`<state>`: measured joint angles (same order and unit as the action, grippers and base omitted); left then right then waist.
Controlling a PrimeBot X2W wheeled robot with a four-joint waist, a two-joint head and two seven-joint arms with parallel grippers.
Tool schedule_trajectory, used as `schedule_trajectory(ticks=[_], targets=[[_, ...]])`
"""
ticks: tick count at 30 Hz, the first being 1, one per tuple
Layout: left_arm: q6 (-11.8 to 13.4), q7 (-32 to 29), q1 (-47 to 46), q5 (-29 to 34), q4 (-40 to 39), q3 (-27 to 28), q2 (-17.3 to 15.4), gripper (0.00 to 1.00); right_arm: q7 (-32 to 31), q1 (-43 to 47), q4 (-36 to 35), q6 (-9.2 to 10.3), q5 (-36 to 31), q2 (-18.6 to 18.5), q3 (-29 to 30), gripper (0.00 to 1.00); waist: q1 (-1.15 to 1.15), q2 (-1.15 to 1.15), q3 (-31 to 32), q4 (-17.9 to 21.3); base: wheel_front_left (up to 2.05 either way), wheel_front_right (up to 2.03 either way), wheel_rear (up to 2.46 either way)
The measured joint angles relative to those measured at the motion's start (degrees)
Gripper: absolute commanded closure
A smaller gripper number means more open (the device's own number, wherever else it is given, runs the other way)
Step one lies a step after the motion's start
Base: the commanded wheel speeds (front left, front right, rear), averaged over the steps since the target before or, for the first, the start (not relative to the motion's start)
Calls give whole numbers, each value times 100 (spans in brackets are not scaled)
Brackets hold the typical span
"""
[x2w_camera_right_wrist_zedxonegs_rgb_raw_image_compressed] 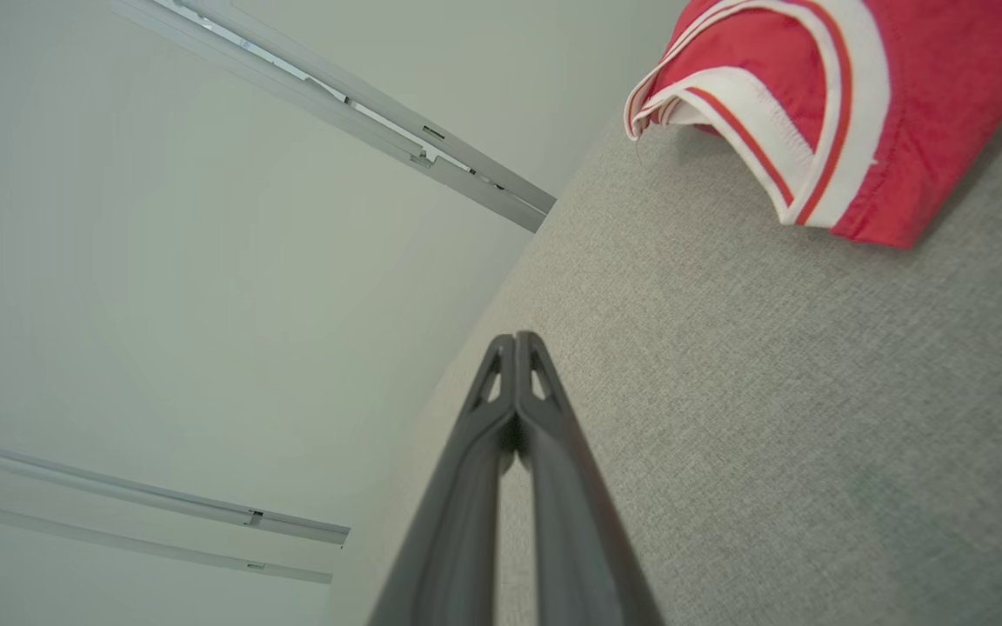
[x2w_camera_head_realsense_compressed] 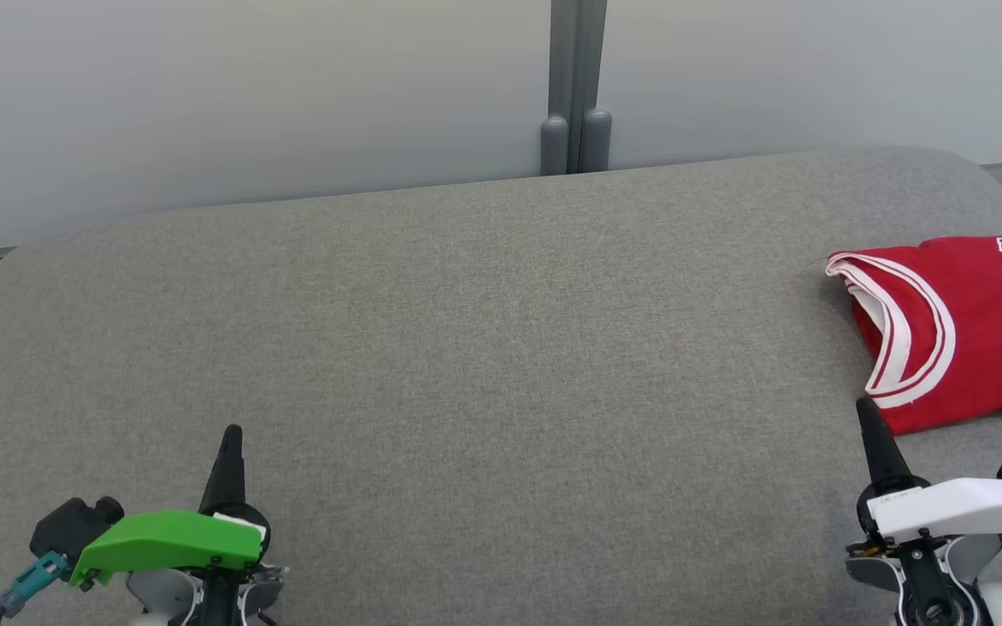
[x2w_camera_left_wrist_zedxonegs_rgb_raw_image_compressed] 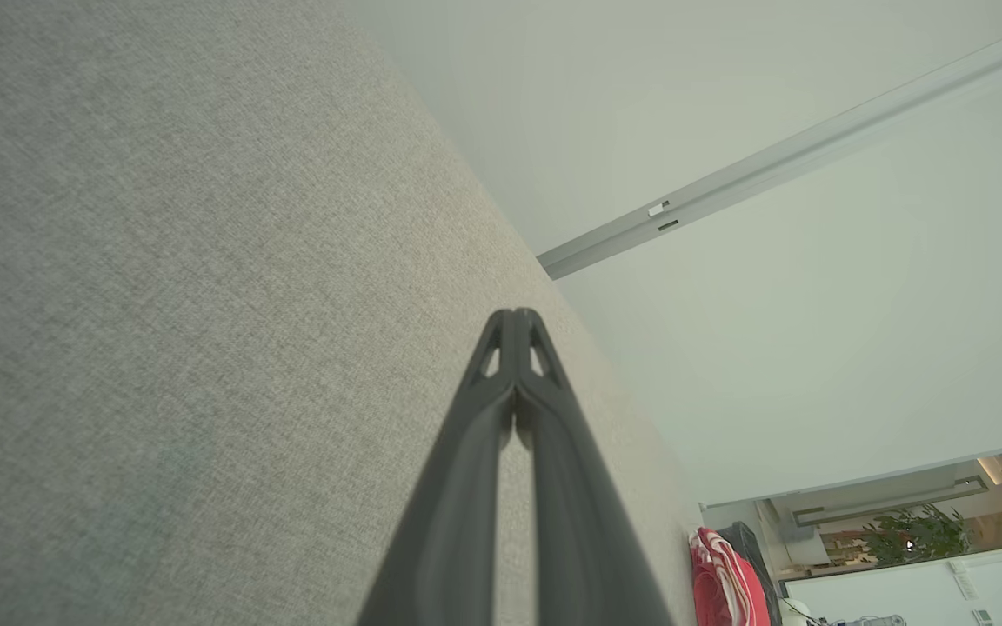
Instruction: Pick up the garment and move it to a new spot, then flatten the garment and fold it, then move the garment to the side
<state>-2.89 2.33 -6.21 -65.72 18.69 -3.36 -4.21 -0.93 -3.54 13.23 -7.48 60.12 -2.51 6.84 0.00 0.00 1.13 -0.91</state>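
- Spotting the red garment point(x2w_camera_head_realsense_compressed: 962, 348) lying folded at the right edge of the cushion point(x2w_camera_head_realsense_compressed: 484, 348), showing cut-off lettering "ULLS".
- Finding left gripper point(x2w_camera_head_realsense_compressed: 231, 432) and right gripper point(x2w_camera_head_realsense_compressed: 866, 405) clenched empty near the front edge.

1. The red garment point(x2w_camera_head_realsense_compressed: 962, 348) runs off the head view's right edge, cutting its dark lettering, so the word cannot be read whole
2. In the right wrist view its cloth leaves by the top and right edges
3. In the left wrist view it is a small sliver at the bottom edge, beside a dark thing too small to tell
4. The left end effector point(x2w_camera_head_realsense_compressed: 231, 432) and right end effector point(x2w_camera_head_realsense_compressed: 865, 406) are cut off at the head view's bottom edge
5. The desk point(x2w_camera_head_realsense_compressed: 501, 348) runs past that view's left, right and bottom edges
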Motion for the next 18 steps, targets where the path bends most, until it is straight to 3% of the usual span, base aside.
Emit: schedule_trajectory(ticks=[18], targets=[[-140, -227, -138, -851, 4, 163, 41, 100, -212, -47, 20, 0, 993, -4, 146, 100, 0, 0, -37, 24, 0, 0, 0]])
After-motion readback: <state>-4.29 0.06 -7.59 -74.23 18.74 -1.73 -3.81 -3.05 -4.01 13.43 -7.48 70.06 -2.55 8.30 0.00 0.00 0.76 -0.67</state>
